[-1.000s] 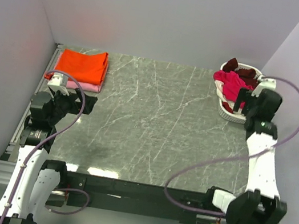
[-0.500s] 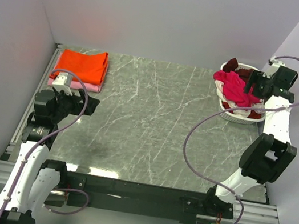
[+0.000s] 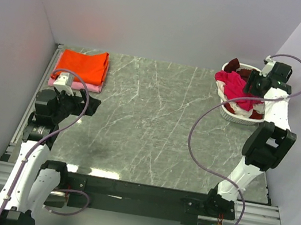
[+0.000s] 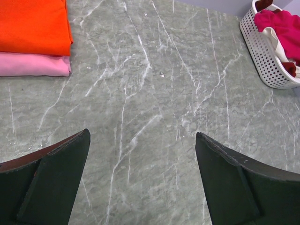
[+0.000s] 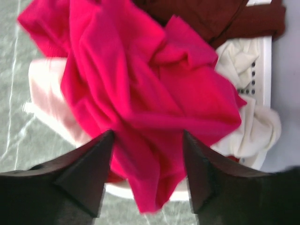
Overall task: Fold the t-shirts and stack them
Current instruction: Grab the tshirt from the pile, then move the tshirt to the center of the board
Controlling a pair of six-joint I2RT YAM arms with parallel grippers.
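Pick step: left fingers (image 4: 56, 178) wide apart over near-left bench (image 3: 154, 125), orange shirt (image 3: 83, 64) on pale pink shirt (image 4: 33, 64) far left, right fingers (image 5: 79, 178) apart, straddling crimson-pink shirt (image 5: 140, 79) in far-right basket (image 3: 233, 115); next needs clamping a fold, lifting clear.

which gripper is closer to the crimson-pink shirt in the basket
Right. The right gripper is directly at the crimson-pink shirt in the basket, jaws open over its cloth. The left gripper is far across the table, beside the folded orange shirt.
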